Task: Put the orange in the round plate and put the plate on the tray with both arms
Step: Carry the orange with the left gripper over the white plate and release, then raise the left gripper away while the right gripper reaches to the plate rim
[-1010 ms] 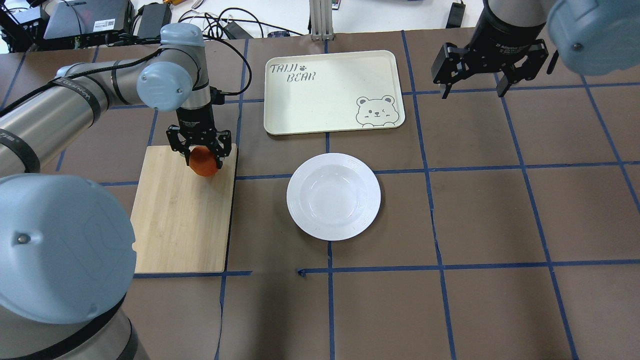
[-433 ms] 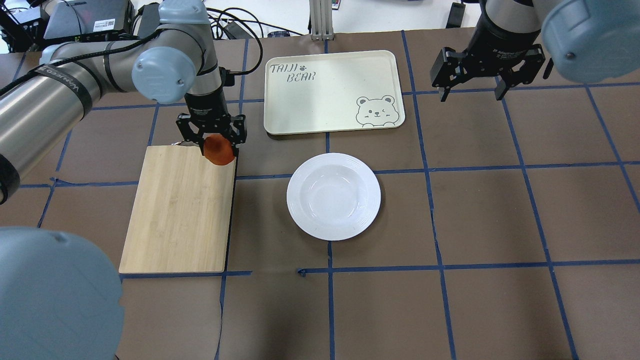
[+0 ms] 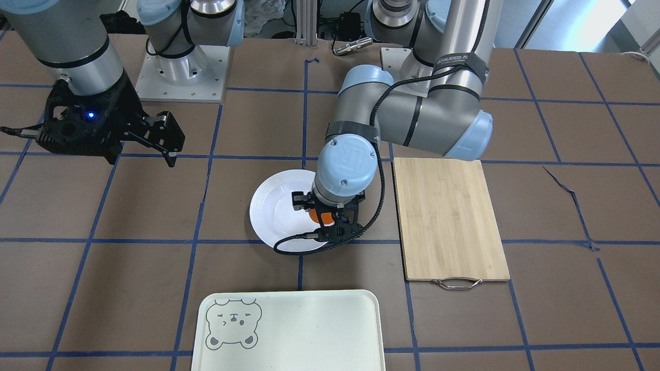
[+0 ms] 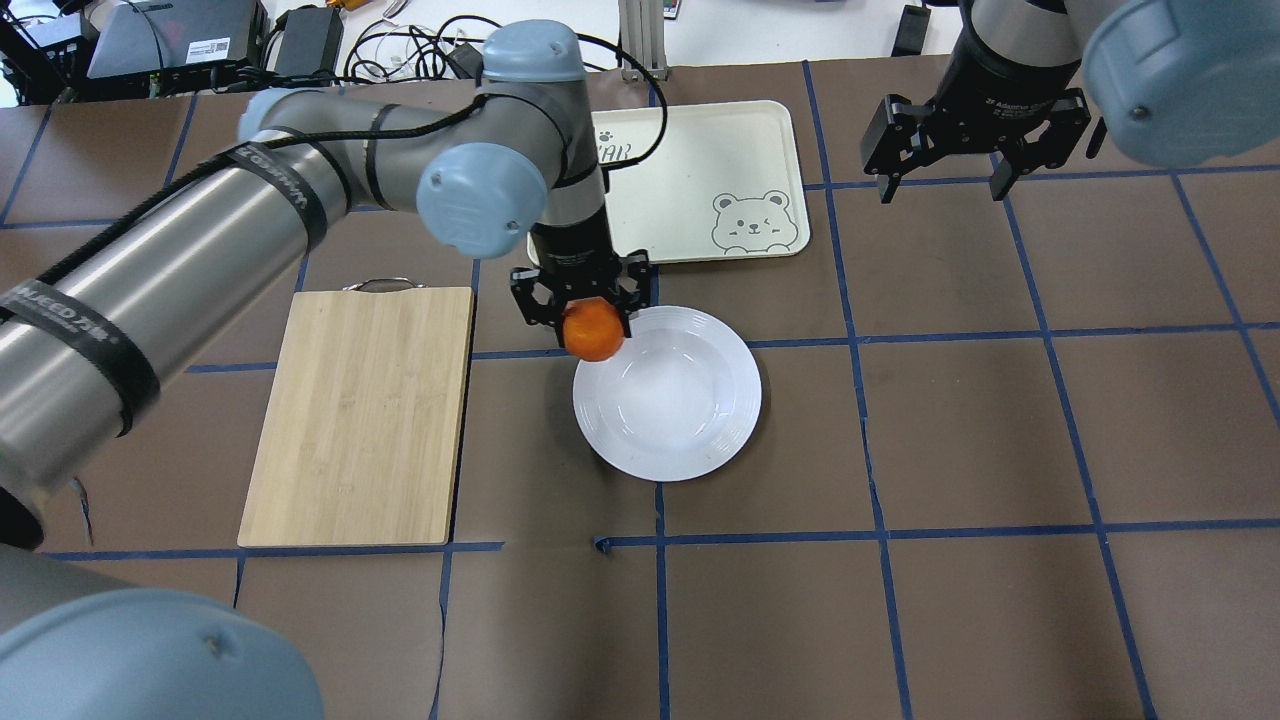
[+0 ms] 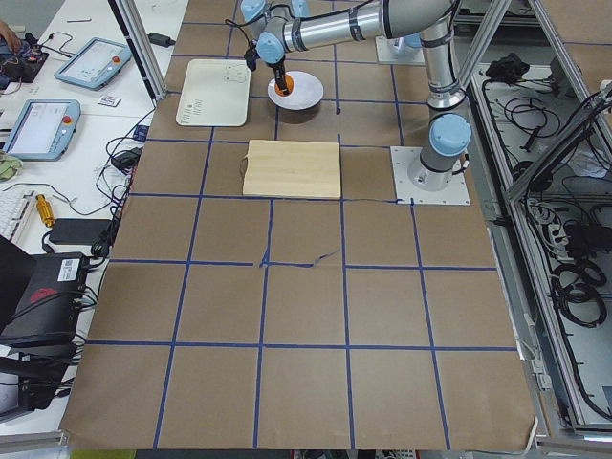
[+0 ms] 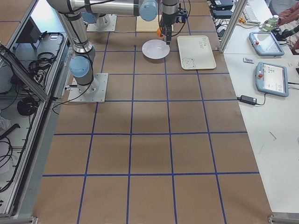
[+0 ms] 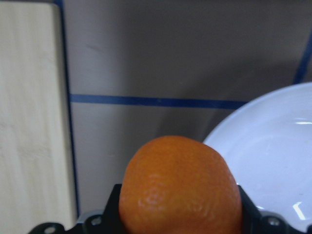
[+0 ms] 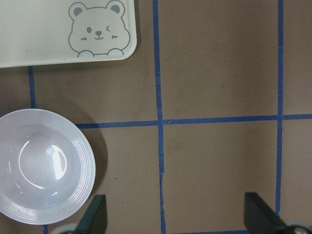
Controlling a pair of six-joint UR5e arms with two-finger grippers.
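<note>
My left gripper (image 4: 585, 322) is shut on the orange (image 4: 592, 331), a small bright fruit, and holds it in the air over the far-left rim of the round plate (image 4: 690, 452). In the left wrist view the orange (image 7: 180, 187) fills the lower middle, with the white plate (image 7: 273, 146) to its right. The front view shows the orange (image 3: 324, 218) only partly, under the wrist. Beyond the plate, the cream tray (image 4: 700, 150) with the bear face lies flat and bare. At the far right my right gripper (image 4: 940, 185) hangs open over the table, holding nothing.
A bamboo cutting board (image 4: 360, 410) with a metal handle lies left of the plate. The left arm's forearm reaches across above the board's far end and the tray's left part. Cables and devices crowd the table's far edge.
My left arm has carried the orange rightward from above the cutting board's far corner to the plate's rim. The right gripper has barely moved and stays open.
</note>
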